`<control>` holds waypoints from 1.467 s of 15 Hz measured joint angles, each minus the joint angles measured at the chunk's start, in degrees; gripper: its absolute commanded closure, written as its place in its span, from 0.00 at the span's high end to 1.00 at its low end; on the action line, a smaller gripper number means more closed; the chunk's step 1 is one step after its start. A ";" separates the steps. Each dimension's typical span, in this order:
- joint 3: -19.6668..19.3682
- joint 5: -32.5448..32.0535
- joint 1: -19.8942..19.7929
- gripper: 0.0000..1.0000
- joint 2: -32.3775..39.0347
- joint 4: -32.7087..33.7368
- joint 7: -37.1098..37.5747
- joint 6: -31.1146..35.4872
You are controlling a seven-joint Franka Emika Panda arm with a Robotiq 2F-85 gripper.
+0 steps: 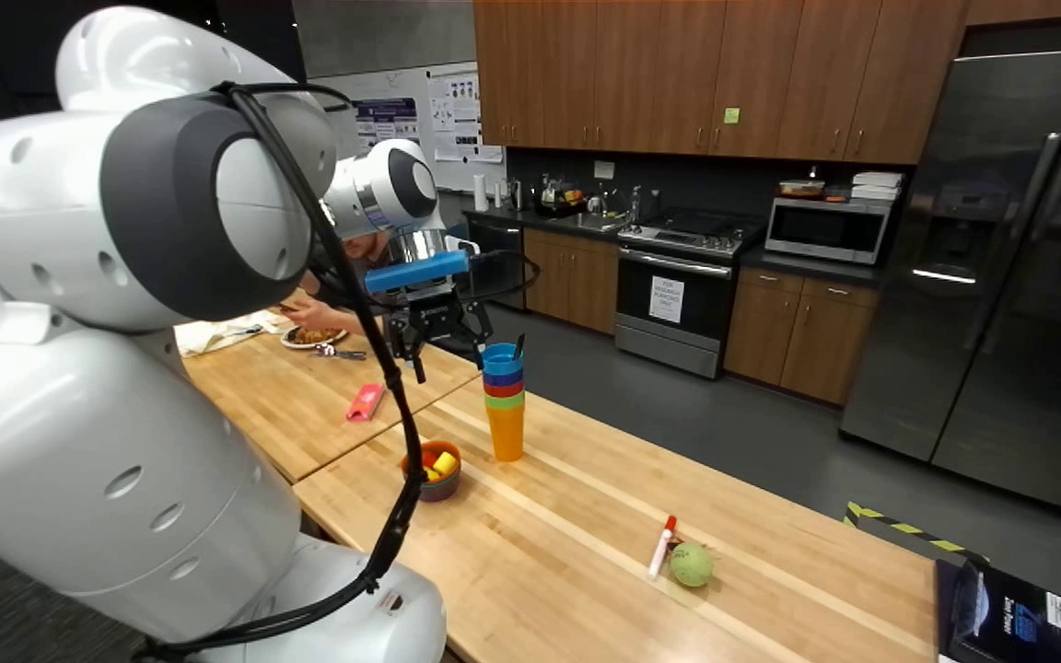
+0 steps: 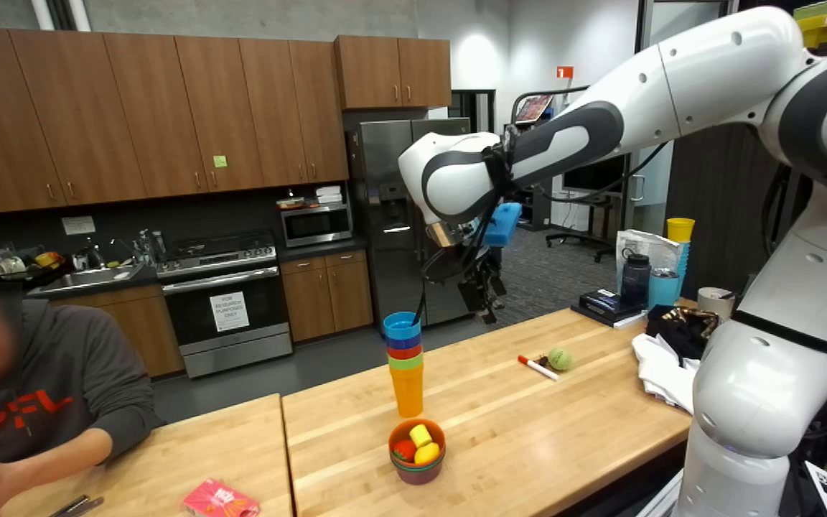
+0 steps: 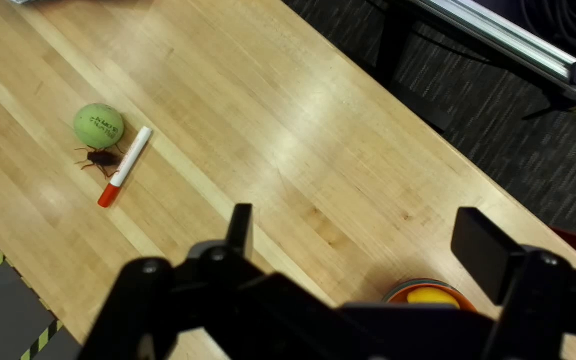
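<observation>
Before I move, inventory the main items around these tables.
Tall nested cups: one stack, multicoloured, tabletop
Round nested bowls: one stack, multicoloured, near cups
Small food pieces: three visible, red and yellow, in bowls
Legged insect figure: one, brown, tabletop
Fuzzy tennis ball: one, green, beside insect
Slim marker: one, white and red, beside insect
Flat packet: one, pink, adjoining table
Person: one, grey-clad, adjoining table
Robot arm: one, white, over tabletop
Gripper: one, black, above tabletop

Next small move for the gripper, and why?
I'd probably centre over the nested bowls before lowering: the gripper is open, holding nothing, and in the wrist view the bowls show off-centre, partly hidden by it.
</observation>
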 measured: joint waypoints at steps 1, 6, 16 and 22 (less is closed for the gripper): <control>0.00 0.00 0.00 1.00 0.00 0.00 0.00 0.00; 0.00 0.00 0.00 1.00 0.00 0.00 0.00 0.00; -1.00 -1.45 -0.99 1.00 0.14 -0.03 -0.05 -1.27; -6.92 -6.51 -6.41 1.00 0.39 0.96 -0.25 -1.23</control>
